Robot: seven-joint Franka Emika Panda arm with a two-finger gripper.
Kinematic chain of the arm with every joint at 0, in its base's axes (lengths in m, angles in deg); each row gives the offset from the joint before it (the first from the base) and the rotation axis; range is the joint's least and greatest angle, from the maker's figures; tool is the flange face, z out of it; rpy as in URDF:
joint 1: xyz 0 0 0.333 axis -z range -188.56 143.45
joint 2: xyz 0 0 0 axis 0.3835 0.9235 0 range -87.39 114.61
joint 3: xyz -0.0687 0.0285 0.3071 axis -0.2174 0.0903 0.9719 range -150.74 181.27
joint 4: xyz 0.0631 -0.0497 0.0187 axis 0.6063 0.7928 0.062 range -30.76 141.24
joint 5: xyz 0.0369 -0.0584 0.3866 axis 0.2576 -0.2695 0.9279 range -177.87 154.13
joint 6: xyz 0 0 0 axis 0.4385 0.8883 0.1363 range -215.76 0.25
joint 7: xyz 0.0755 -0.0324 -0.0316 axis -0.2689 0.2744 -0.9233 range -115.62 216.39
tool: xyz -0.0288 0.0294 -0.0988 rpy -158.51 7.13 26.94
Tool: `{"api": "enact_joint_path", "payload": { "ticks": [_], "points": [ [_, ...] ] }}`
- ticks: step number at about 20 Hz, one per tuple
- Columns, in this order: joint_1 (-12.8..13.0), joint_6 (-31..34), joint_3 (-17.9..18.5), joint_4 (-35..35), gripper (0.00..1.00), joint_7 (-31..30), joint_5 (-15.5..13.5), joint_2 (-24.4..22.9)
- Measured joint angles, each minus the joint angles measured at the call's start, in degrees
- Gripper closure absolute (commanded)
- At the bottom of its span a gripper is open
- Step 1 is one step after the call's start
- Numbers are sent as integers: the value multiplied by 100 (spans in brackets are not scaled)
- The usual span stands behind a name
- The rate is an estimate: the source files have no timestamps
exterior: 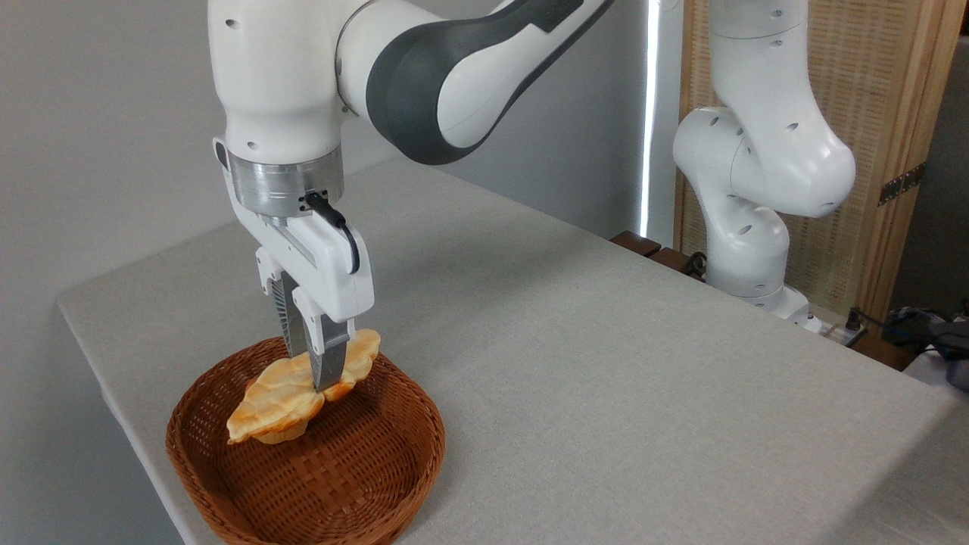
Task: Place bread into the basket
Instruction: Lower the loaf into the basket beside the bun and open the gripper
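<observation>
The bread (pixel 281 393) was clamped between the fingers of the end effector (pixel 312 376), hanging tilted over the basket (pixel 412 401), which sat directly below the end effector on the tabletop (pixel 606 363).

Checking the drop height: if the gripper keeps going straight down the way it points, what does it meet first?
Probably the small bun, mostly hidden beneath the bread that the gripper holds over the basket; depth is unclear, so it might be the woven floor.
</observation>
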Motion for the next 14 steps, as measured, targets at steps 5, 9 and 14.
{"api": "enact_joint_path", "payload": {
  "ticks": [5, 9, 14],
  "points": [
    [-53, -1, 3, -1, 1, 7, 206, 36],
    [-76, -1, 3, -6, 0, 8, 292, 36],
    [-77, -1, 3, -10, 0, 8, 294, 36]
  ]
}}
